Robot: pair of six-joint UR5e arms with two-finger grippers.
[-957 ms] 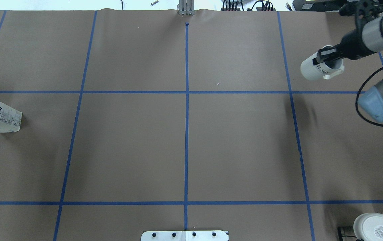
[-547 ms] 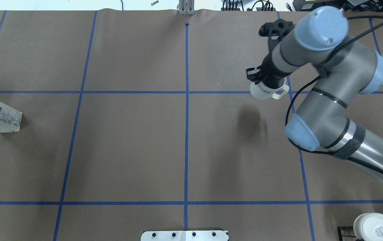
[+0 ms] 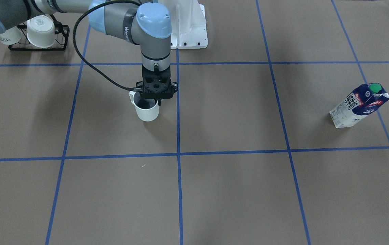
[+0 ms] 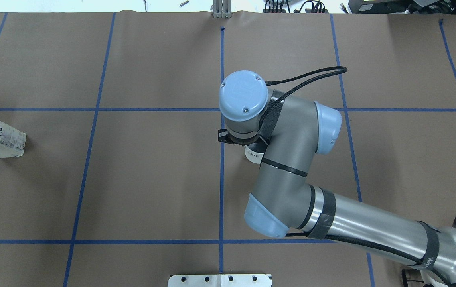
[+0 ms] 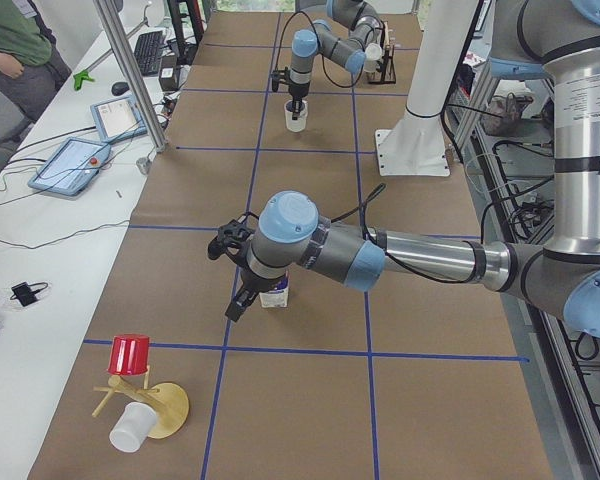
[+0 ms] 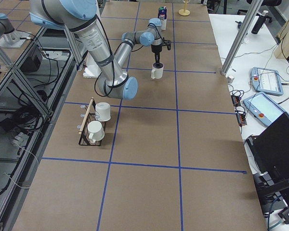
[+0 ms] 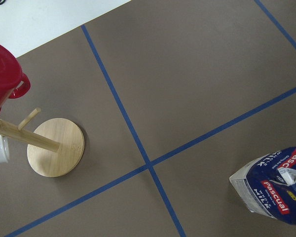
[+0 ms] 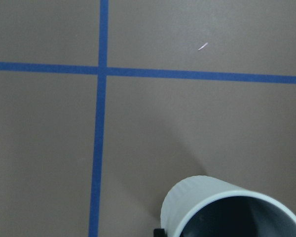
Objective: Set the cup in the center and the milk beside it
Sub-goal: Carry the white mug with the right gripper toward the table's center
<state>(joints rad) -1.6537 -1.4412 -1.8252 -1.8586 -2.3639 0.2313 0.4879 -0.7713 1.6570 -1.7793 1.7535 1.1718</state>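
- The right gripper (image 3: pixel 154 99) is clamped on the rim of the cup (image 3: pixel 147 110), with one finger inside and one outside. The small handle sticks out free at the side.
- The cup is upright and just beside the middle blue tape line (image 3: pixel 178 136), on the robot's right of it. I cannot tell whether its base already touches the tabletop (image 3: pixel 235 112).
- The step in hand seems to be the setting down. I think it is best to go straight down and slowly, with the cup level, and to part the fingers only when the base rests flat.
- After the release the gripper should rise vertically. Otherwise the inner finger may catch the rim and tip the cup.
- The milk (image 3: pixel 359 105) stands well apart, far on the robot's left, so a free place beside the cup on that side is useful.
- The left gripper (image 5: pixel 234 310) is near the carton in the side view. Whether its fingers are apart or together, I cannot tell.
- The tabletop is flat, brown and matte, like paper. A light cup probably does not slide on it.
- A small pale fleck (image 3: pixel 143 165) lies on the surface, away from the cup.
- A black rack (image 3: pixel 37 48) with other white cups (image 3: pixel 41 30) stands on the robot's right.
- At the table's far left end a wooden stand (image 7: pixel 56 146) carries a red cup (image 5: pixel 130 355).
- A white bench with tablets (image 5: pixel 75 165) runs along the operators' side.
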